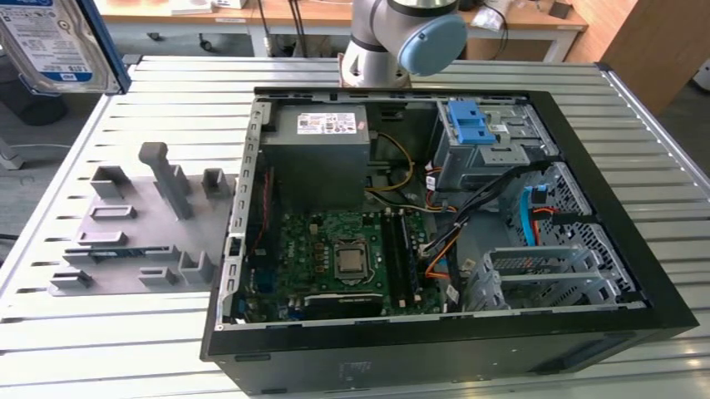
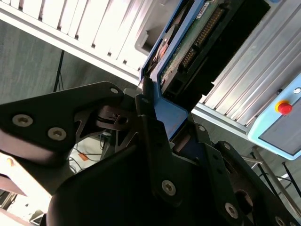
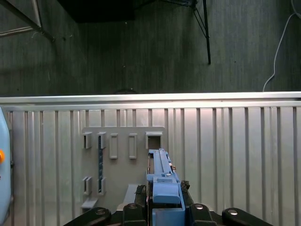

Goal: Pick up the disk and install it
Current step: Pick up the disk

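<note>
Gripping the disk (image 2: 197, 42) by its blue-railed end, the claw (image 2: 157, 106) is squeezing it between its dark fingers (image 2: 146, 120), which are closed down to the disk's thickness in the second wrist view. The disk's underside, with its green circuit board and connector pins, is facing that camera. In the first wrist view the disk (image 3: 162, 172) is showing edge-on, sticking out from the claw (image 3: 164, 205) over the grey holder plate (image 3: 117, 136) that is lying on the slatted metal table (image 3: 235, 155).

In the exterior view the disk (image 1: 50, 41) is hanging in the air at the far corner on the exterior view's left, its white-and-blue label turned to the camera. It is well apart from the open computer case (image 1: 621, 249), which is lying on its side on the table (image 1: 111, 332) beside the holder plate (image 1: 145, 224). Inside the case, the grey power-supply box (image 1: 322, 158) and the blue latch (image 1: 471, 125) are sitting near the back wall.
</note>
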Controlling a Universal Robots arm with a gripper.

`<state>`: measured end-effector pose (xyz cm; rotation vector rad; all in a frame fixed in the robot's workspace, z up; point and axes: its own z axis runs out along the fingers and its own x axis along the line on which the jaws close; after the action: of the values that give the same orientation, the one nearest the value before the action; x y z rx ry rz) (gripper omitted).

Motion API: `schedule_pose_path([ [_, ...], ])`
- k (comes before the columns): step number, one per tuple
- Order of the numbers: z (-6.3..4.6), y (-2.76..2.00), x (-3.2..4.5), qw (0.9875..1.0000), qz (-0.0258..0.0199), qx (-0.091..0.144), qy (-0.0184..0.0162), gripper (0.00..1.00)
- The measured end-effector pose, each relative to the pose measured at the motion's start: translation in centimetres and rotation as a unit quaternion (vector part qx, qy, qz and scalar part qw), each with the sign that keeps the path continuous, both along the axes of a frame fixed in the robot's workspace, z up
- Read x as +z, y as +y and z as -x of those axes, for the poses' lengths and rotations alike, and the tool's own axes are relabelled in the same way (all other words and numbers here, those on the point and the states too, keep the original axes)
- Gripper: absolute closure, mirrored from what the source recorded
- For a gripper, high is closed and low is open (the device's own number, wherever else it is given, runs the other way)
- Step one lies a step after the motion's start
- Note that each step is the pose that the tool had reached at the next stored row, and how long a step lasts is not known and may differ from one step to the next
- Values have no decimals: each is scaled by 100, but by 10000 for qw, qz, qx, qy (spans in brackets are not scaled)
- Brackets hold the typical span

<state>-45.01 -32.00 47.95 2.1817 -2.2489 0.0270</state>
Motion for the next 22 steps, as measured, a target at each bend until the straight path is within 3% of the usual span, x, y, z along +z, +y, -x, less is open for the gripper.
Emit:
schedule_pose_path([
  [9,1,-1,32,10000,0,0,1,64],
  [15,0,-94,31,10000,-8,0,0,64],
  [16,0,-106,31,10000,-29,0,0,64],
  [19,0,-125,31,9999,-152,0,0,64],
  [22,0,-148,31,9998,-175,7,0,64],
])
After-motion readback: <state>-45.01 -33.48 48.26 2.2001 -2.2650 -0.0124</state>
